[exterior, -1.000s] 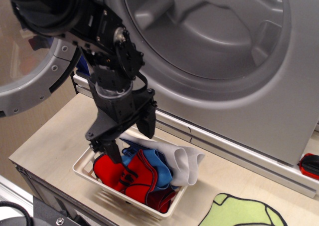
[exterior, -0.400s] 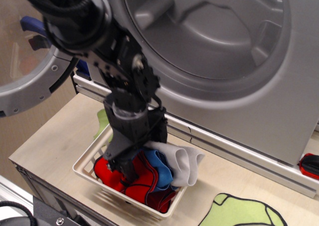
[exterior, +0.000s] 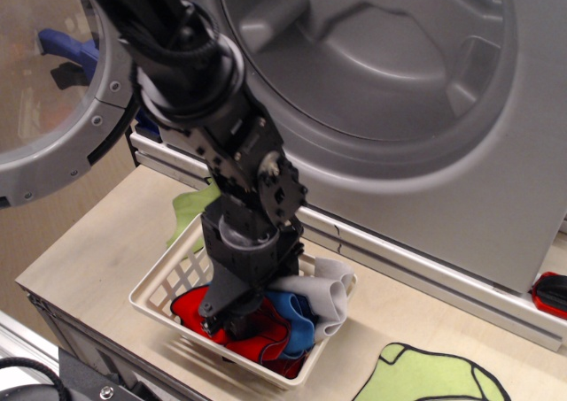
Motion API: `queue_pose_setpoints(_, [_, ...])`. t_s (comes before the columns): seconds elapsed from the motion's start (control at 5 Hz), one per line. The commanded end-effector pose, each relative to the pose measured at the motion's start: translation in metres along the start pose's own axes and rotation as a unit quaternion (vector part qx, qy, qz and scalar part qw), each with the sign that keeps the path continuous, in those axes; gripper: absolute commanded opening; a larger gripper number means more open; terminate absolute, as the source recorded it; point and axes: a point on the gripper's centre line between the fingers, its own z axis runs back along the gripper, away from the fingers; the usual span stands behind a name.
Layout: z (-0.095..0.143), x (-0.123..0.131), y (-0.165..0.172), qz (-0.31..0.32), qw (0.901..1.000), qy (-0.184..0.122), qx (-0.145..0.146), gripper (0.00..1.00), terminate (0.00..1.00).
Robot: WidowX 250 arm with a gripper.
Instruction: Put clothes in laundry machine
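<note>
The clothes lie in a white lattice basket (exterior: 164,281) on the table: a red cloth with black edging (exterior: 190,305), a blue cloth (exterior: 297,317) and a pale grey-white cloth (exterior: 328,288) draped over the right rim. My gripper (exterior: 239,317) points down, pushed into the pile, its fingertips buried among the red and blue cloth, so I cannot tell whether it is closed on any of it. The silver-grey laundry machine (exterior: 390,73) stands behind, its ribbed drum open, its round door (exterior: 53,91) swung out at the left.
A green cloth (exterior: 434,374) lies on the table at the front right. Another green piece (exterior: 193,208) shows behind the basket. A red and black object (exterior: 551,295) sits at the right edge. The table's front edge is close below the basket.
My gripper has moved right and down into the basket, from above the red cloth to deep in the pile. The clothes have been pushed and bunched toward the right.
</note>
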Motion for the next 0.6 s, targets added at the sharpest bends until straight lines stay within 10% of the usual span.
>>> queue_pose_setpoints(0.0, [0.021, 0.01, -0.012, -0.021, 0.999, -0.008, -0.039, 0.0, 0.0])
queue_pose_setpoints(0.4, [0.077, 0.017, -0.027, -0.053, 0.9969, 0.0, -0.058, 0.0, 0.0])
